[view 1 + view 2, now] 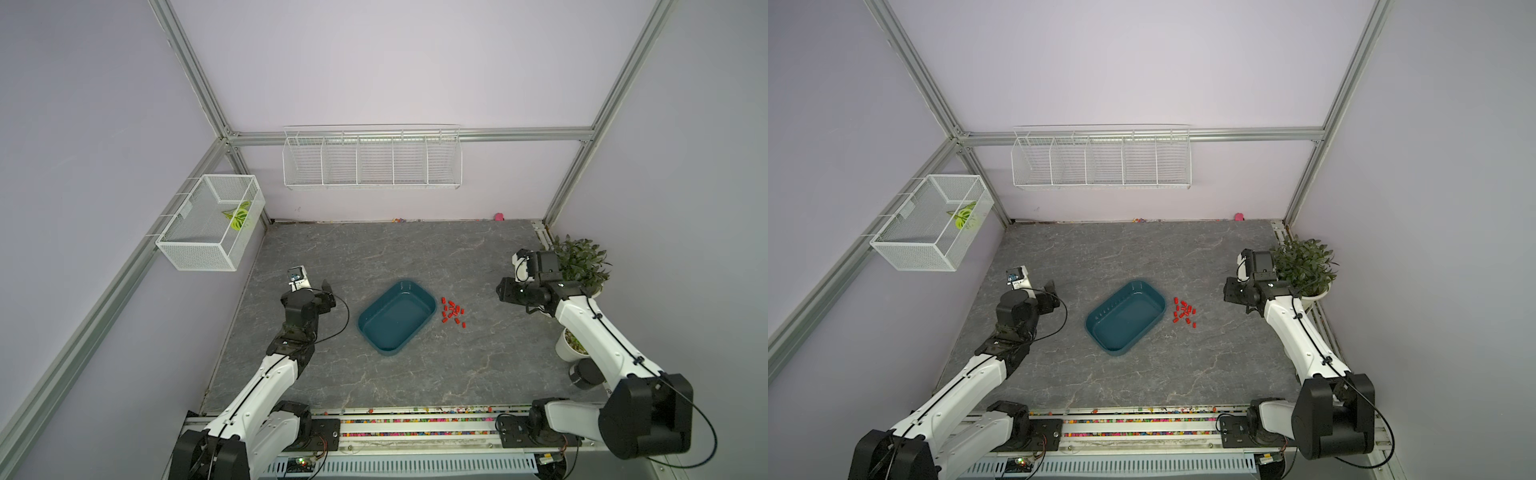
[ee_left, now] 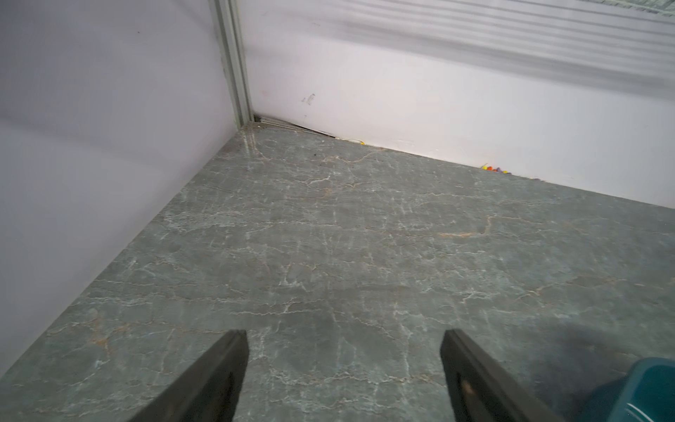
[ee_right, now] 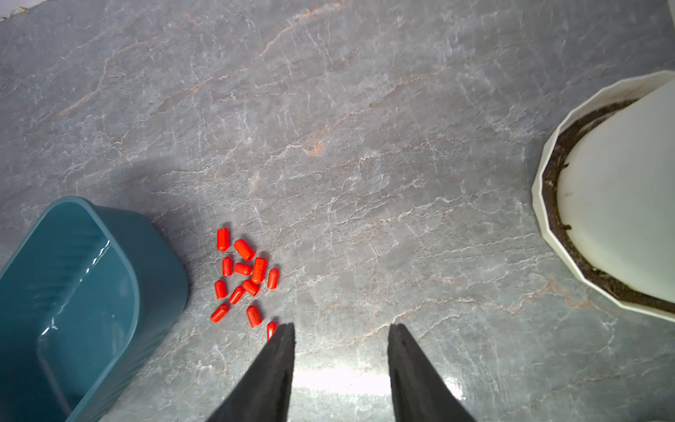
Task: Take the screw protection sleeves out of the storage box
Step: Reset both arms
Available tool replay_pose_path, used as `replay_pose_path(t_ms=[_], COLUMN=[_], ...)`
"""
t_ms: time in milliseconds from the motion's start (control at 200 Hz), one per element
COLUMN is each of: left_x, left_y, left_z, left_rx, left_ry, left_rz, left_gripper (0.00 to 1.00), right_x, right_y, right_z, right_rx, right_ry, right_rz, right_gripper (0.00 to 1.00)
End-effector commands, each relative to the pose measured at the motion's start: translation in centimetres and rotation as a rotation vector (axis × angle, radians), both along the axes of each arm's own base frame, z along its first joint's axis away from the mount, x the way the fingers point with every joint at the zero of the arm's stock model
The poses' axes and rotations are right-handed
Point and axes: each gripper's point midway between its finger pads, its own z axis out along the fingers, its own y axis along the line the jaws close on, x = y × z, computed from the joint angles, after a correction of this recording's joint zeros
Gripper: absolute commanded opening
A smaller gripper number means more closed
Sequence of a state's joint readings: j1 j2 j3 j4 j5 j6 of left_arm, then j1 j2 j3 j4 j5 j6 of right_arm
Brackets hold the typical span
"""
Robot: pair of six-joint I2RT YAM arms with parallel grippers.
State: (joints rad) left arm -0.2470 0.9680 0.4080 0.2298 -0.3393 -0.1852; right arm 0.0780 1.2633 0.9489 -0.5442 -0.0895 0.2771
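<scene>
Left pincer (image 2: 343,334) and right pincer (image 3: 342,327) hang released, empty, seemingly because the screw protection sleeves (image 3: 259,270) already lie beside the storage box (image 3: 157,263)

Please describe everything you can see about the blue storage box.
The storage box is a shallow, dark teal tub of glossy plastic with rounded corners and a smooth rim. It stands upright and open on the grey marbled table, turned diagonally, and looks empty. The red sleeves lie beside it, apart. Nothing else touches it.
</scene>
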Motion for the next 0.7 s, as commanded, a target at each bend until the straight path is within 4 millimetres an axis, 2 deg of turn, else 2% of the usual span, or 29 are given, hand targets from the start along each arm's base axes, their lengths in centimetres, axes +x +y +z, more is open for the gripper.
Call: replay_pose_path(t_ms=[0, 265, 460, 555, 695], left_x=[-0.1, -0.7, -0.5, -0.4, -0.1], left_y=[1.1, 1.4, 1.2, 0.9, 0.4], left_z=[0.9, 0.2, -1.4, -1.5, -1.9], left_rx=[0.035, 0.061, 0.088, 0.099, 0.119], left_ry=[-0.083, -0.125, -0.119, -0.123, -0.142], left_rz=[0.049, 0.048, 0.032, 0.012, -0.02], left_gripper=[0.89, 0.89, 0.9, 0.91, 0.99], right_x=[0.7, 0.9, 0.8, 0.6, 0.4], right_y=[-0.9, -1.1, -1.4, -1.3, -1.6], right_z=[1.5, 0.3, 0.8, 1.1, 0.6], right_rx=[-0.055, -0.083, -0.111, -0.117, -0.143], right_ry=[-0.096, -0.07, -0.125, -0.157, -0.197], right_rz=[-0.002, 0.008, 0.018, 0.037, 0.048], right_gripper=[0.48, 0.48, 0.48, 0.49, 0.5])
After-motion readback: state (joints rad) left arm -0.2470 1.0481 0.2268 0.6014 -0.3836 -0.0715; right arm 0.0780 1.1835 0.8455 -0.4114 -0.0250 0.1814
